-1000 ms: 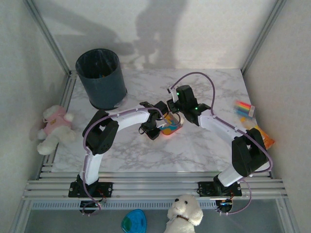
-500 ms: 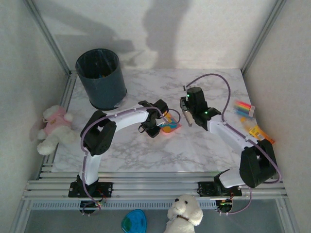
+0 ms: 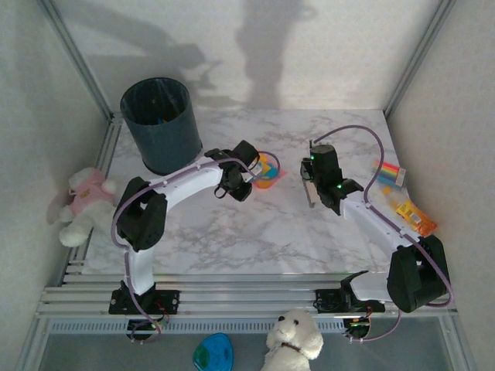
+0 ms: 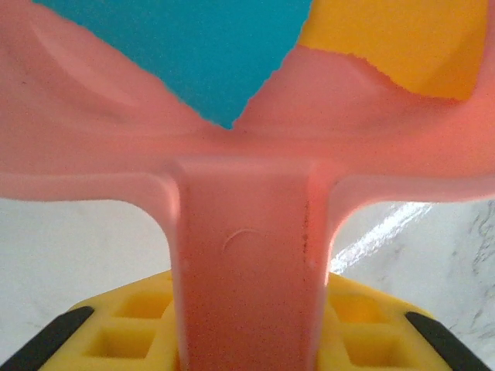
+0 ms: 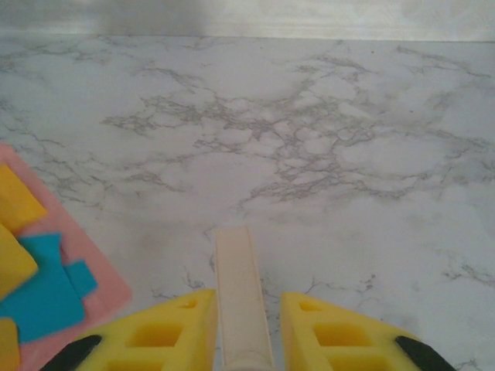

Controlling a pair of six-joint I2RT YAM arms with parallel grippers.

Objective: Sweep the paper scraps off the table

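Observation:
My left gripper (image 3: pixel 241 175) is shut on the handle of a pink dustpan (image 3: pixel 268 171) at the table's (image 3: pixel 255 232) middle. Teal and orange-yellow paper scraps (image 3: pixel 265 165) lie in the pan. In the left wrist view the pan's handle (image 4: pixel 247 270) runs between my yellow fingers (image 4: pixel 131 328), with a teal scrap (image 4: pixel 193 46) and an orange-yellow scrap (image 4: pixel 394 39) on the pan. My right gripper (image 3: pixel 311 192) is shut on a cream stick (image 5: pixel 241 294), to the right of the pan and apart from it. The right wrist view has the dustpan (image 5: pixel 100 286) with scraps (image 5: pixel 42 297) at its left edge.
A dark bin (image 3: pixel 161 124) stands at the table's back left corner, just left of the dustpan. Striped packets (image 3: pixel 389 171) and an orange packet (image 3: pixel 414 215) lie at the right edge. A soft toy (image 3: pixel 85 202) sits beyond the left rail.
The left gripper has carried the dustpan towards the back of the table. The right gripper has drawn away to the right, off the pan.

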